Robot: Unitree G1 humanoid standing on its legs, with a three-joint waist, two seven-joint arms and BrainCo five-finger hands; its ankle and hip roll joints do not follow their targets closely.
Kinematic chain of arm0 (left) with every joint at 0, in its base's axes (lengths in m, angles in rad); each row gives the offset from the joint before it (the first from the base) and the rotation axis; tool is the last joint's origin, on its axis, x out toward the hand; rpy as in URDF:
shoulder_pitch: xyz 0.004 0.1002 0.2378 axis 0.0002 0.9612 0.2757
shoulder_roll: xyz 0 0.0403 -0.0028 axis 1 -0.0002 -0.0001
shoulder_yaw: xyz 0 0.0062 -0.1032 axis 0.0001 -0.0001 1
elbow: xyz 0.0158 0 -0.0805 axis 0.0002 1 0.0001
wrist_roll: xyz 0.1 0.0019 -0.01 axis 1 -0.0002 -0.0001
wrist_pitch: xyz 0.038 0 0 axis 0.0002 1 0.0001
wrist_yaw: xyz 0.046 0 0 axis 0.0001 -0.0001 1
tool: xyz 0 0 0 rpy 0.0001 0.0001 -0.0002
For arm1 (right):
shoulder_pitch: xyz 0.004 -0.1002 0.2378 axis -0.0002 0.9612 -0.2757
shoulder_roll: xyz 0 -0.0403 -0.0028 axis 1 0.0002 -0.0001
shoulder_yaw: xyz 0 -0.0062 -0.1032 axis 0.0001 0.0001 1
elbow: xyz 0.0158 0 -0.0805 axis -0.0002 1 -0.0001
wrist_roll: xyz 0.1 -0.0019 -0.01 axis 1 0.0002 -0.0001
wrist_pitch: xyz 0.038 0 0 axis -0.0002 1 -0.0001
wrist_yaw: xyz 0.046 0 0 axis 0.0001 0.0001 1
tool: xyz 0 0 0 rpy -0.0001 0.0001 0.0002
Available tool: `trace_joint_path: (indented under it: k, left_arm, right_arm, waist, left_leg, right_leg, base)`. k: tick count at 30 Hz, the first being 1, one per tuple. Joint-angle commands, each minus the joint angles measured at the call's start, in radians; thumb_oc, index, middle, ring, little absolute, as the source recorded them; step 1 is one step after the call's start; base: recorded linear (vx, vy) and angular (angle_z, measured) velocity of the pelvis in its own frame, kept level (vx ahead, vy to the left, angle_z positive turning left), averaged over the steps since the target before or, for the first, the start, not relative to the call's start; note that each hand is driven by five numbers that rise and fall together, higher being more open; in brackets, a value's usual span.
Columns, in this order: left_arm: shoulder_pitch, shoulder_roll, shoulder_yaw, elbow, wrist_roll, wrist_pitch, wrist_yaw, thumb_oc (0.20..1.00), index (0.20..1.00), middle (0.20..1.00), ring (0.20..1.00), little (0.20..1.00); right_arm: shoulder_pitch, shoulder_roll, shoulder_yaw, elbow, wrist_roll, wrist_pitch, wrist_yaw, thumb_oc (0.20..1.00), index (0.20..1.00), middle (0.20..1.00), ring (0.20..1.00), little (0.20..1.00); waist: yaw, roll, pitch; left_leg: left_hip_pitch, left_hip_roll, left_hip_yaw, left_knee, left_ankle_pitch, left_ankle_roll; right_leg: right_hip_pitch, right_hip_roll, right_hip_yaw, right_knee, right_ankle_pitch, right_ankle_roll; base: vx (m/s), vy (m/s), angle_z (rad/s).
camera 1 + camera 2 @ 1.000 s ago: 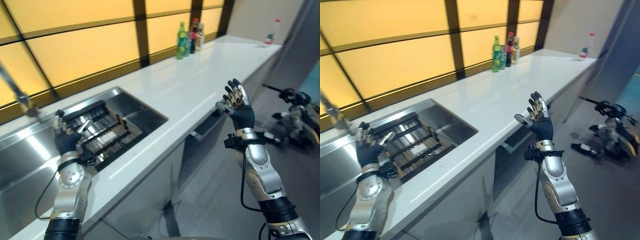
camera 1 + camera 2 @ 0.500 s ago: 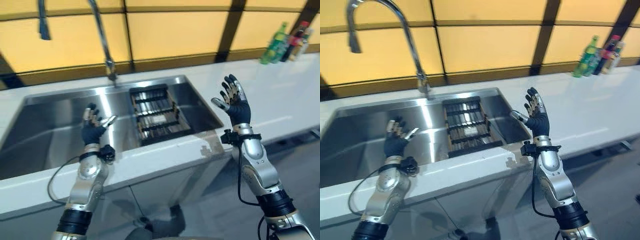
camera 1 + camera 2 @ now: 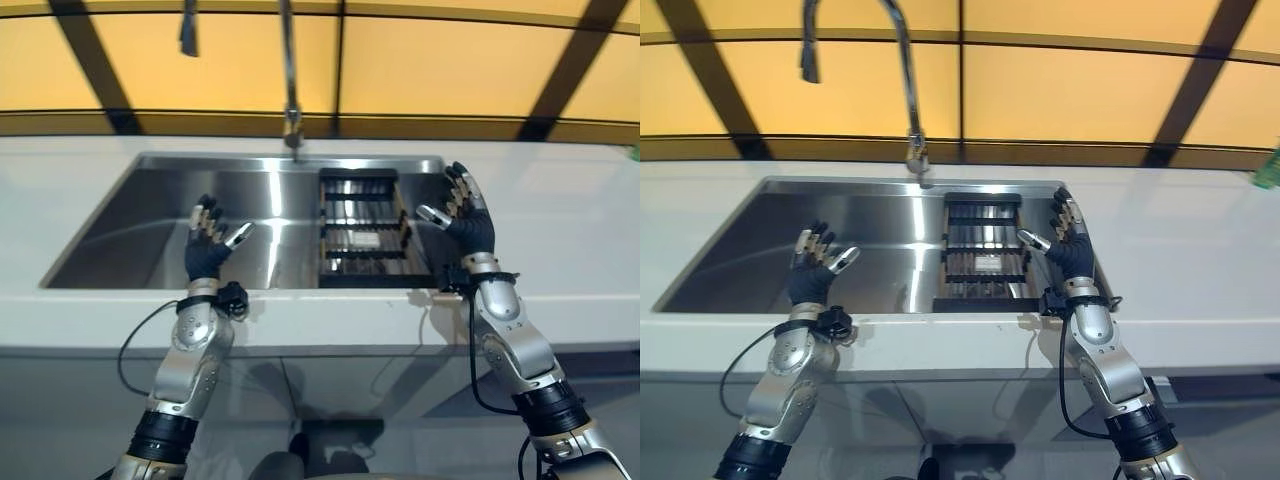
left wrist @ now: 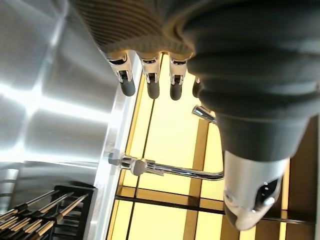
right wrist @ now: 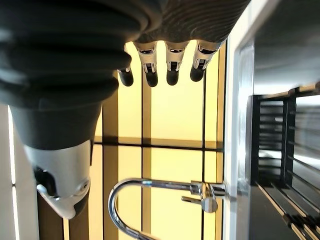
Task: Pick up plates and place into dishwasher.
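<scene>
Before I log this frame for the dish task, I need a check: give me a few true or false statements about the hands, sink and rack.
1. The left hand holds a plate. False: its fingers are spread and hold nothing.
2. A dark rack sits in the right part of the sink. True.
3. The right hand is raised with straight fingers. True.
4. The faucet stands at the sink's front edge. False: it rises behind the sink, by the yellow wall.
5. Plates fill the rack. False: none can be seen.

No text, label, number or sign can be read anywhere near either hand, neither on the sink (image 3: 150, 225) nor the rack (image 3: 362, 240).
</scene>
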Motion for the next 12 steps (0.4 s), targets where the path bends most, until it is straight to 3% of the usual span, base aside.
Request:
trace_joint_path:
  k: [1,6,12]
  left_arm:
    - [-0.057,0.017,0.004,0.009,0.015,-0.056,0.004,1.0,1.0,1.0,1.0,1.0]
    - [-0.038,0.015,0.012,-0.013,0.008,-0.031,-0.004,1.0,1.0,1.0,1.0,1.0]
    - [-0.032,0.012,0.01,-0.01,0.007,-0.045,-0.001,1.0,1.0,1.0,1.0,1.0]
  right_arm:
    - [-0.031,0.022,0.01,-0.034,-0.022,-0.08,-0.026,1.0,1.0,1.0,1.0,1.0]
    - [0.025,0.03,-0.012,-0.069,-0.032,-0.076,-0.004,1.0,1.0,1.0,1.0,1.0]
    - [0.049,0.029,-0.024,-0.086,-0.019,-0.08,0.015,1.0,1.0,1.0,1.0,1.0]
  waist:
    - [-0.01,-0.018,-0.045]
    - [-0.028,-0.006,-0.075]
    - [-0.042,0.005,-0.088]
  left_leg:
    - [0.037,0.052,0.014,0.095,-0.102,-0.065]
    - [0.104,0.06,0.029,-0.009,-0.112,-0.068]
    - [0.151,0.07,0.042,-0.084,-0.098,-0.063]
  right_leg:
    - [-0.05,-0.039,0.039,-0.078,0.169,0.02]
    - [-0.043,-0.047,0.047,-0.095,0.17,0.033]
    - [-0.05,-0.046,0.048,-0.1,0.171,0.043]
  base:
    - [0.04,0.101,-0.02]
    - [0.06,0.075,-0.06]
    - [0.02,0.015,-0.04]
